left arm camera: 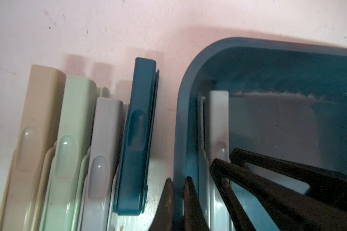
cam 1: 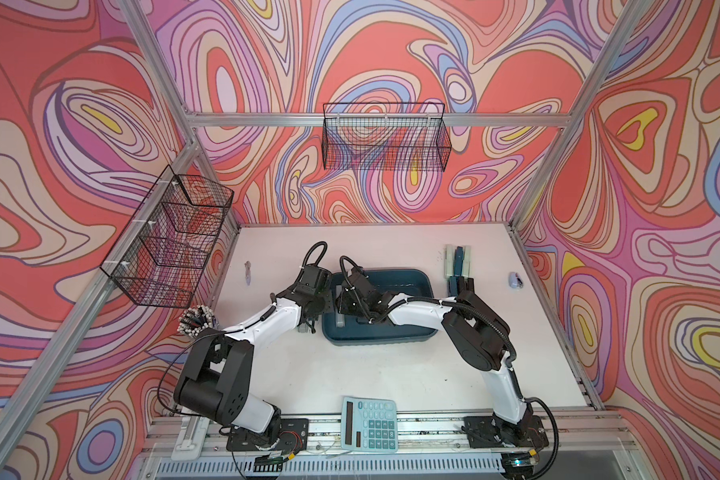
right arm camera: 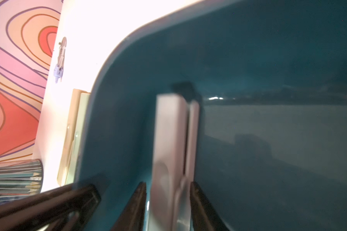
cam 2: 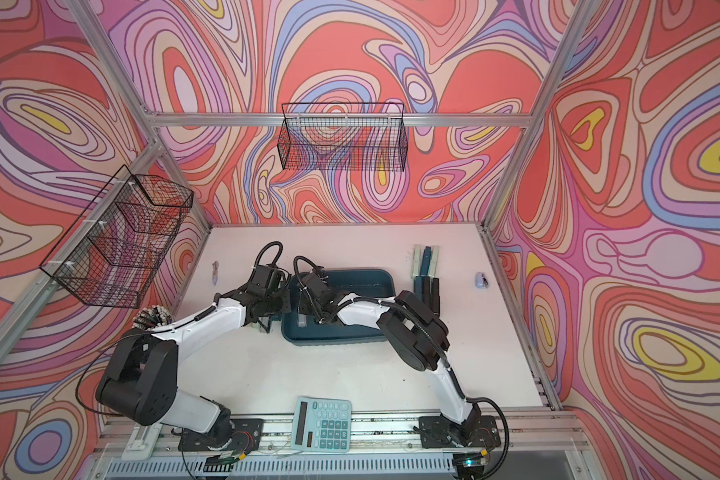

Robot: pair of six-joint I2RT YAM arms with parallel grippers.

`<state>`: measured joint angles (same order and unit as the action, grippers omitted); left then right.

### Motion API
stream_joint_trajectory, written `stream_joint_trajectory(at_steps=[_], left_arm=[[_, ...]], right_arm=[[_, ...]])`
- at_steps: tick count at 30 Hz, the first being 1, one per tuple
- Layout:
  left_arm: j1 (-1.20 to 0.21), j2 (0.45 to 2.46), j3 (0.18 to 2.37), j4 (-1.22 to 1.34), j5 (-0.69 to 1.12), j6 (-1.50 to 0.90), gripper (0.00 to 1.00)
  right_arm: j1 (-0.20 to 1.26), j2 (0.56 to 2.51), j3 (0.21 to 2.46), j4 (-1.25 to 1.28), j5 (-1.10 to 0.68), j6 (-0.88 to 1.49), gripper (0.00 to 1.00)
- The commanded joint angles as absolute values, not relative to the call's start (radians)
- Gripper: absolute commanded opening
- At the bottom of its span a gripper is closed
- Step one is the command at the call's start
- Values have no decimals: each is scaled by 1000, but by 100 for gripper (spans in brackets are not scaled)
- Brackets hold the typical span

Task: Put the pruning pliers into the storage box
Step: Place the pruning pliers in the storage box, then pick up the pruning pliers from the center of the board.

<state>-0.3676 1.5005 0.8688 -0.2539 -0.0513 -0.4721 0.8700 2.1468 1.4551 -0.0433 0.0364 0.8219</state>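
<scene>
In both top views the dark teal storage box (cam 1: 408,289) (cam 2: 366,286) sits in the middle of the white table (cam 1: 350,374), and both arms bend over its left end. The left end effector (cam 1: 312,321) is at the box's left edge. The right end effector (cam 1: 344,305) hangs over the inside of the box, above a grey plier (cam 1: 341,321) (cam 2: 302,321) that lies in there. A bunch of pliers (cam 1: 458,266) (cam 2: 425,266) lies on the table to the right of the box, partly under the right arm. A calculator (cam 1: 368,424) lies at the front edge, a small lilac thing (cam 1: 515,279) sits far to the right, and wire baskets (cam 1: 385,139) hang on the walls. In the left wrist view four more lie side by side on the table just beside the box: a beige plier (left arm camera: 38,120), a pale green plier (left arm camera: 74,120), an other grey plier (left arm camera: 104,130) and a teal plier (left arm camera: 140,110). The left end effector (left arm camera: 178,180) has its two fingers very close together with the rim of the box (left arm camera: 183,112) between them, so it pinches the box. The grey plier (left arm camera: 218,120) stands on its thin edge along the inside wall, and the right end effector (left arm camera: 226,160) reaches down to it. The right wrist view is blurry. The grey plier (right arm camera: 168,130) is inside the box (right arm camera: 248,50), with its far end close to the end wall. The right end effector (right arm camera: 167,188) has its fingers a little apart, one on each side of the plier. A thin gap shows on one side, so it is not squeezing the plier.
</scene>
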Motion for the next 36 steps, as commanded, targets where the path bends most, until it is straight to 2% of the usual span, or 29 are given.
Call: stream_joint_trajectory(at_steps=[1,11,19,28,36], left_arm=[[-376,1488,842,-272,-38,-468,0],[-375,1479,829,-243,-35,-467,0],[-374,1453,814,-219,-33,-458,0],[-375,1461,818,-219,-44,-438,0],[-376,1484,842,-226,-47,-417,0]], right_arm=[[867,2166,1477,-18,24,846,42],[868,2142,1469,-42,40,839,42],[841,2005,1413,-127,136,721,46],[707,1685,1276,-258,185,596,47],[421,1422,1083,-396,189,582,46]])
